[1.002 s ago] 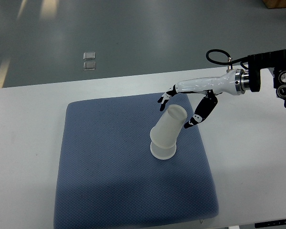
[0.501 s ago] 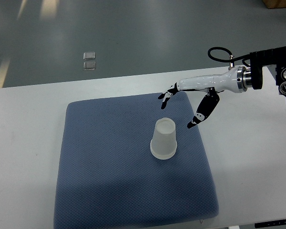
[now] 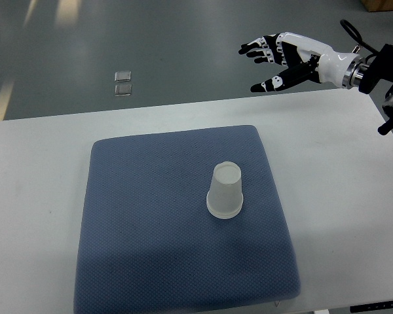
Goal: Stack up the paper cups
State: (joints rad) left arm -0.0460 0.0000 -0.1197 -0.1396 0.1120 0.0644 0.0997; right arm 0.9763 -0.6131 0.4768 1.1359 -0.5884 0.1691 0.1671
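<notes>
Your paper cup stands upside down near the middle of the blue pad, long axis vertical, rim on the fabric. Your right hand hangs well apart, fingers spread wide, holding nothing.

One paper cup stack is showing, sitting on one blue mat, which is lying on one white table. One robot hand is appearing, and two small square plates are lying on the floor.

Bright, even overhead light; sharp pic, no blur. Glare streaks on floor top left; soft shadow under pad.
</notes>
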